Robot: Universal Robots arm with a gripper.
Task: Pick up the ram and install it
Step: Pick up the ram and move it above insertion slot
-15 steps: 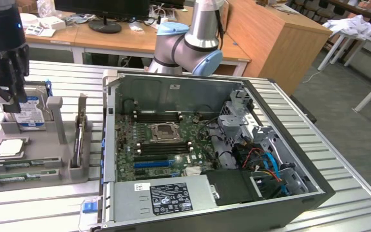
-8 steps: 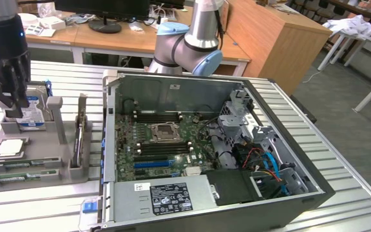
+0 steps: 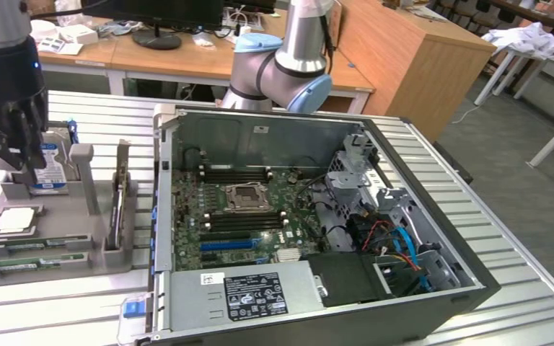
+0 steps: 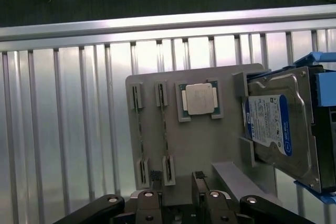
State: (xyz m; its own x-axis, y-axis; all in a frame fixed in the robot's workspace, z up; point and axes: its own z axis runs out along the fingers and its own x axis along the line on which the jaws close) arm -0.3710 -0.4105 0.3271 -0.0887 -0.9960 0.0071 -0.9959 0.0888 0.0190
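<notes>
Pickup stage, I'd say, and early in it: the gripper (image 3: pixel 14 148) hangs above the grey parts tray (image 3: pixel 66 227) w/ its jaws part open and nothing between them. It isn't touching anything, as far as I can tell.

The ram (image 4: pixel 164 129) sits in the tray, on edge in a slot. A second stick (image 4: pixel 138 129) stands in the slot just beside it, parallel. In the exterior view both show as thin green strips at the tray's near end, well apart from the open PC case (image 3: pixel 469 277) on the exterior view's right. Neither is lifted, so nothing's installed (the black memory slots (image 3: pixel 236 174) on the motherboard (image 3: pixel 195 238) look bare, though I can't be sure from here).

Also on the tray: a CPU (image 4: pixel 198 99) in its square pocket next to the sticks, and an HDD (image 4: pixel 273 124) w/ a blue label propped at the far end, just beside the gripper in the exterior view.

Going by the wrist view, the fingers (image 4: pixel 201 184) sit over the tray's edge near the sticks' ends but aren't down at either one.

What the grab calls for, imo: jaws lined up across the thin board, straddling one stick only. They'd need to come straight down so they don't knock its neighbour or the CPU, then pinch firmly. The board's thin, so a skewed grip could tilt it in the slot.
</notes>
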